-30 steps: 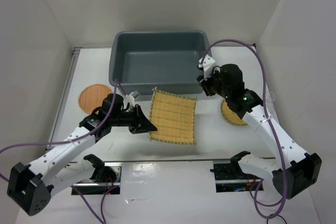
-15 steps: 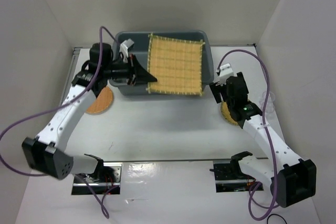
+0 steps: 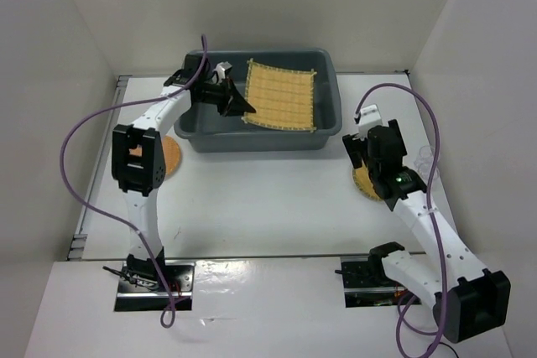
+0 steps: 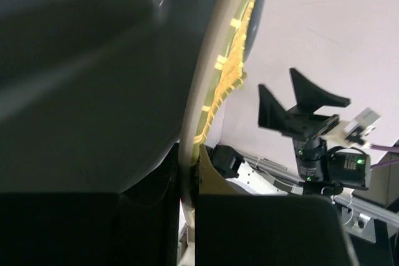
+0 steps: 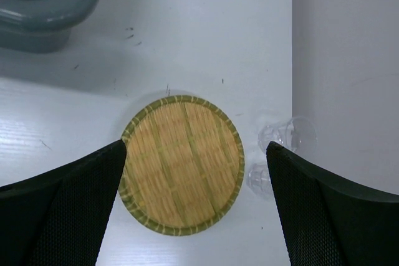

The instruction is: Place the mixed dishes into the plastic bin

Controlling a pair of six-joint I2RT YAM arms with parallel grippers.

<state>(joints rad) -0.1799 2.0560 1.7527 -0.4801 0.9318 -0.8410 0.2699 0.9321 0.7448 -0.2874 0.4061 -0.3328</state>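
Observation:
The square yellow slatted mat [image 3: 283,95] hangs tilted over the inside of the dark grey plastic bin [image 3: 197,137], and my left gripper [image 3: 243,105] is shut on its left edge. In the left wrist view the mat [image 4: 215,85] shows edge-on, pinched between the fingers [image 4: 149,216], with the bin wall [image 4: 75,60] beside it. My right gripper [image 3: 359,157] stands open above the round pale-yellow woven disc [image 3: 364,185]. In the right wrist view the disc [image 5: 182,163] lies flat on the table between the spread fingers [image 5: 68,210]. The orange-brown disc [image 3: 172,158] lies left of the bin, partly behind the left arm.
Two small clear cups [image 5: 288,135] stand just right of the woven disc, close to the right wall [image 5: 349,60]; they also show faintly from above as cups [image 3: 428,157]. The bin's corner [image 5: 50,4] lies up-left of the disc. White walls enclose the table on three sides.
My left arm lifted the mat off the table and carried it back over the bin. My right gripper opened and moved from the bin's right corner to above the woven disc.

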